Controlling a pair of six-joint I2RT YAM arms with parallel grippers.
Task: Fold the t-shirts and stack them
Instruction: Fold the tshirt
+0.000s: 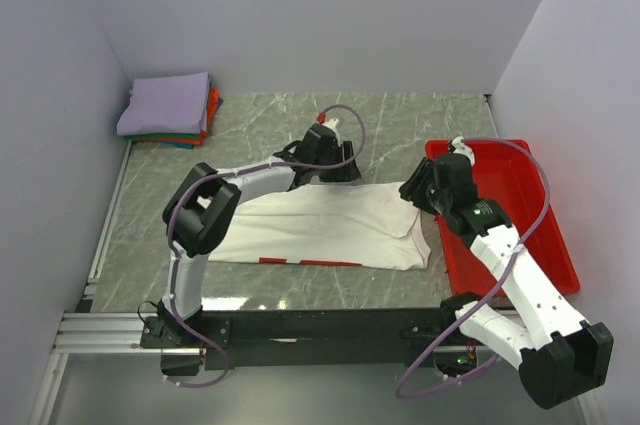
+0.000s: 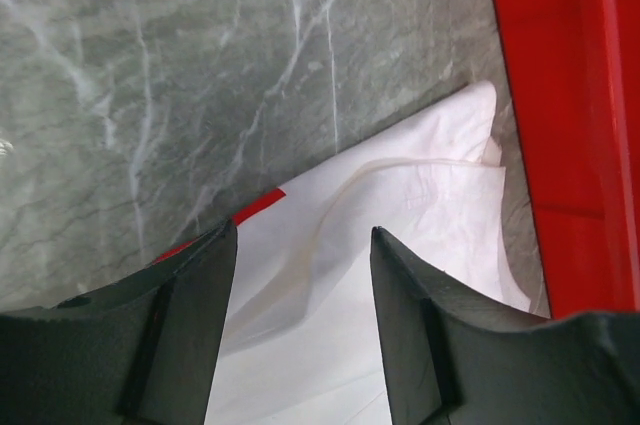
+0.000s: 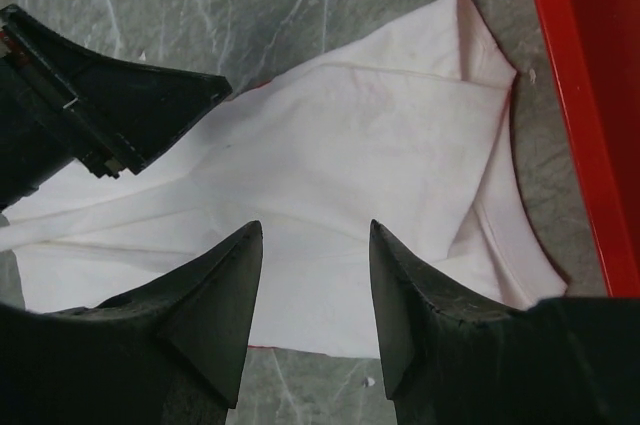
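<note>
White t-shirt point(image 1: 330, 225) folded over on marble table point(image 1: 400, 115), lying under spread fingers of left gripper point(image 2: 300, 235) and right gripper point(image 3: 312, 230), both released, gripping nothing. Red tray point(image 1: 520, 205) just beside right fingers. Folded stack point(image 1: 168, 110) well apart from both.

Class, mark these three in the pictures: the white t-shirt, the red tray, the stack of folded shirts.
white t-shirt point(image 1: 330, 230), top external view, middle of cloth.
red tray point(image 1: 510, 170), top external view, bare floor.
stack of folded shirts point(image 1: 165, 105), top external view, lavender top shirt.
</note>
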